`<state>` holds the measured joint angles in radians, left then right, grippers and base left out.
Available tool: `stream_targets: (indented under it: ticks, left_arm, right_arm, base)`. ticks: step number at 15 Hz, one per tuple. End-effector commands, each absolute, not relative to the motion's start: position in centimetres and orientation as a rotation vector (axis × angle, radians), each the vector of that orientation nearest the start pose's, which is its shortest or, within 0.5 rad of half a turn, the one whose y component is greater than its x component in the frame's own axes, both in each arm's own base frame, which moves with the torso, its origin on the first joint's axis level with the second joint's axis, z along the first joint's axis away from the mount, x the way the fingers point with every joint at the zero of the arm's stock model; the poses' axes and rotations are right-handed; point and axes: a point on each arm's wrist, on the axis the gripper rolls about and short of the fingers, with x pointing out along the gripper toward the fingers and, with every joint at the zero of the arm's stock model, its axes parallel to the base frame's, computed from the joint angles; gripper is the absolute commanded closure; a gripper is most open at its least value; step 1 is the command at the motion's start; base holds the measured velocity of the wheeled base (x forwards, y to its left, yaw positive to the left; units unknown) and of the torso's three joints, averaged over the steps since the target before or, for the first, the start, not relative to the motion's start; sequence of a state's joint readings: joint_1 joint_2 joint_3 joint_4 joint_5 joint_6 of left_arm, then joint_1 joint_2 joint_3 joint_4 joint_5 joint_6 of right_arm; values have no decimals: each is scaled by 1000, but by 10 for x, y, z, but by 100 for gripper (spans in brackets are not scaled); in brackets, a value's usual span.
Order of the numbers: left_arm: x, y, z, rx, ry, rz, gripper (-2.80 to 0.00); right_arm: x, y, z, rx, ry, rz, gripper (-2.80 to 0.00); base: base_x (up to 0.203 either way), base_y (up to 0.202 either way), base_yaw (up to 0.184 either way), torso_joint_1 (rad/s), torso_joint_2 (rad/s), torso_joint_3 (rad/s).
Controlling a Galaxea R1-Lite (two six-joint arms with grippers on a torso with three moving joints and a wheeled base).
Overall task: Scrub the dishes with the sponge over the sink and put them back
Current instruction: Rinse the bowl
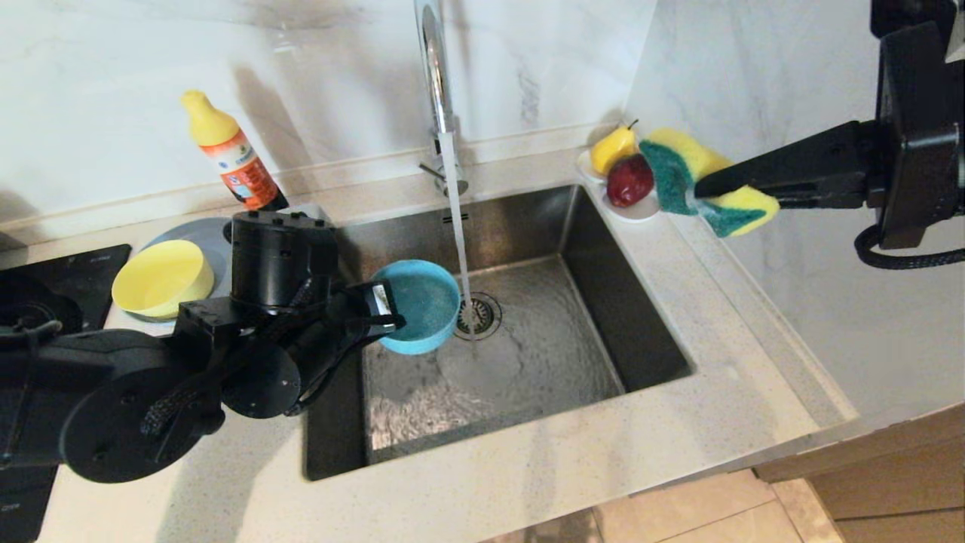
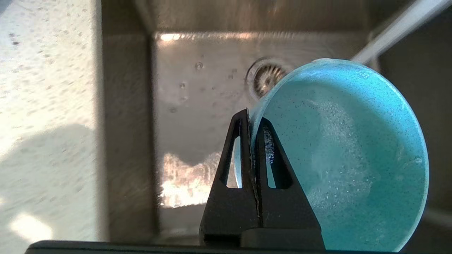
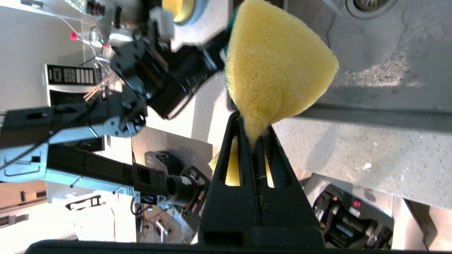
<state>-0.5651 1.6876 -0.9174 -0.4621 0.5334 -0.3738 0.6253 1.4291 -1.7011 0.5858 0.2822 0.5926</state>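
Now the counter [image 1: 528, 483] wraps around the sink [image 1: 648, 332], where water runs from the faucet [image 1: 436, 68] down to the drain [image 1: 479, 315]. Left of the sink, the grey-blue plate [image 1: 215, 237] lies on the counter with the pale yellow bowl [image 1: 160, 277] resting on it, and the detergent bottle [image 1: 230, 154] stands behind them. My left tool [image 1: 384, 309] is clamped tight on the rim of the teal-blue bowl [image 1: 422, 302], holding it mouth up over the sink, just beside the stream of water. My right tool [image 1: 705, 188] hangs above the counter at the sink's far right corner, pinched shut on the sponge [image 1: 697, 177], which folds around the tool tips with the green side facing the sink. Just behind the sponge sits the small white dish [image 1: 641, 211] with fruit.
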Motion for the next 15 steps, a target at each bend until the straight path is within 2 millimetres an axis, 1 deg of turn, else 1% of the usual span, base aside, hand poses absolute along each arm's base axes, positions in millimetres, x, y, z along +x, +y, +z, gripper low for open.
stream_targets:
  ticks: [1, 3, 4, 7, 11, 14, 15]
  left_arm:
    - [276, -158, 199, -251, 259, 31, 0]
    - [288, -166, 199, -300, 241, 31, 0]
    - [290, -167, 200, -315, 226, 27, 0]
    - [308, -178, 196, -349, 180, 9, 0]
    - [319, -186, 198, -373, 160, 5, 0]
    - [327, -188, 195, -379, 161, 11, 0]
    - [334, -188, 193, -394, 159, 22, 0]
  right_arm:
    - [160, 124, 380, 488, 600, 768, 0]
    - [161, 123, 376, 487, 611, 762, 0]
    - [161, 123, 375, 487, 610, 763, 0]
    - [163, 125, 372, 497, 571, 778, 0]
    - [163, 124, 370, 497, 567, 778, 0]
    - [161, 123, 370, 497, 567, 779, 0]
    - [161, 123, 369, 496, 570, 778, 0]
  base:
    - [0, 0, 0, 0, 0, 0]
    - [0, 0, 0, 0, 0, 0]
    - [0, 0, 0, 0, 0, 0]
    - [0, 0, 0, 0, 0, 0]
    - [0, 0, 0, 0, 0, 0]
    - [0, 0, 0, 0, 0, 0]
    - [0, 0, 0, 0, 0, 0]
